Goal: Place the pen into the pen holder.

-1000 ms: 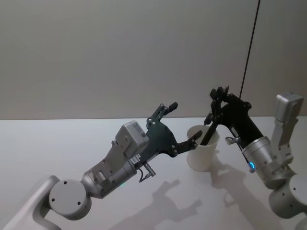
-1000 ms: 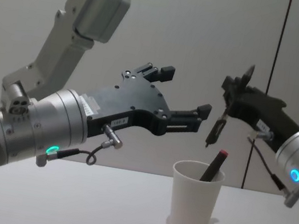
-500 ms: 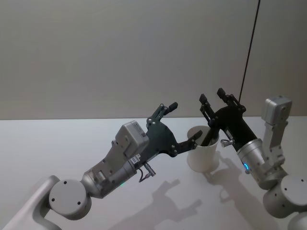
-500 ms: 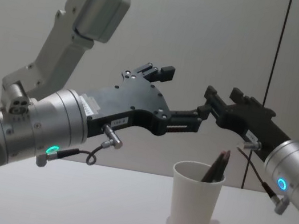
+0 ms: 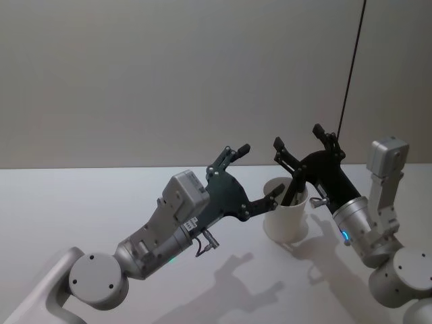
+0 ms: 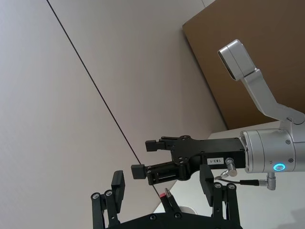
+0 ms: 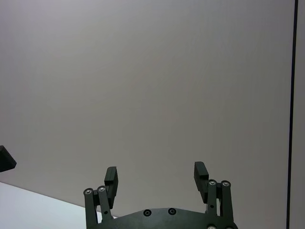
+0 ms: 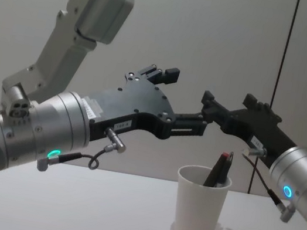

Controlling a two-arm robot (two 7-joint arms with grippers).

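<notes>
Two grippers held above the table (image 8: 66, 207), either side of the pen holder (image 8: 199, 206). Left gripper (image 8: 183, 99) spread wide, empty, lower finger reaching toward the cup rim. Right gripper (image 8: 226, 107) likewise spread, gripping nothing, raised just over the cup. Pen (image 8: 219, 169) standing tilted inside the pen holder, red-tipped end poking above the rim, leaning against the right side.
</notes>
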